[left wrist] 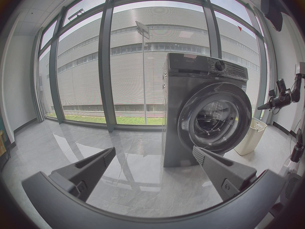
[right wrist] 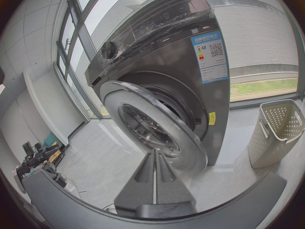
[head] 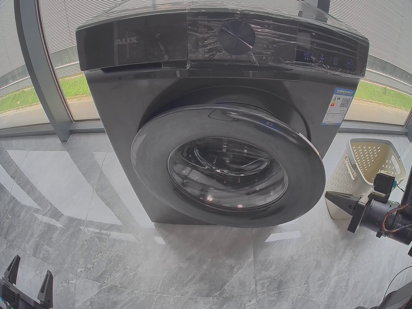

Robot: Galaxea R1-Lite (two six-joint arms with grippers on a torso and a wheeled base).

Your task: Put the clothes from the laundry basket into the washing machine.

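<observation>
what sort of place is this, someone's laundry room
Probably a demo or test space, not a home laundry: a washing machine stands on a polished stone floor before tall glass windows, with a laundry basket beside it.

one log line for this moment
washing machine door ajar | laundry basket: no clothes visible | left gripper open, low | right gripper shut, empty, near door

Right gripper (right wrist: 154,152) has its fingers (right wrist: 144,172) pressed flat together, nothing between them, tips pointing at the washer (right wrist: 178,67) door (right wrist: 190,150). The door hangs partway open, glass porthole facing out over the floor (right wrist: 105,163). There's a blue label (right wrist: 210,57) high on the front panel, a small yellow sticker (right wrist: 212,118) by the drum opening, and a dial (right wrist: 108,50) up on the wrapped control strip. A cream basket (right wrist: 273,134) stands upright on the floor just beside the washer.
</observation>
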